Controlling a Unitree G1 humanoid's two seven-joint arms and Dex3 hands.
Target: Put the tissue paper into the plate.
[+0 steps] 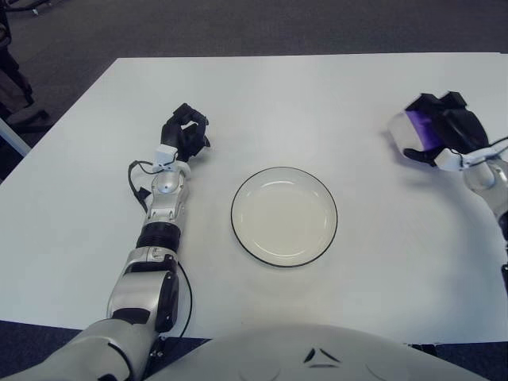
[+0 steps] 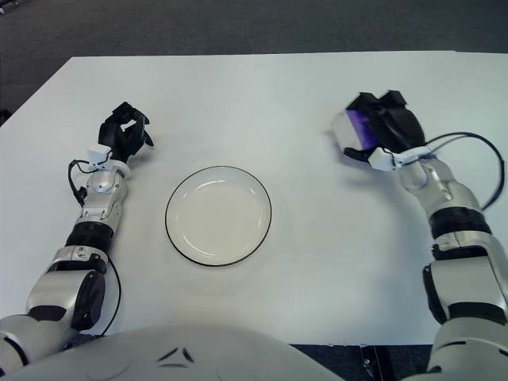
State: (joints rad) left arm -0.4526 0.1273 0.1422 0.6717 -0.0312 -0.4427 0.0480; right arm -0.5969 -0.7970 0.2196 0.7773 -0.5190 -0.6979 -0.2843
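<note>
A white plate with a dark rim sits empty on the white table, in front of me. My right hand is at the right side of the table, to the right of and beyond the plate, with its black fingers curled around a white and purple tissue pack. The pack shows in the left eye view too. My left hand shows to the left of the plate, holds nothing, and its fingers are curled.
The white table spans the view, with dark carpet beyond its far edge. A black cable loops off my right wrist.
</note>
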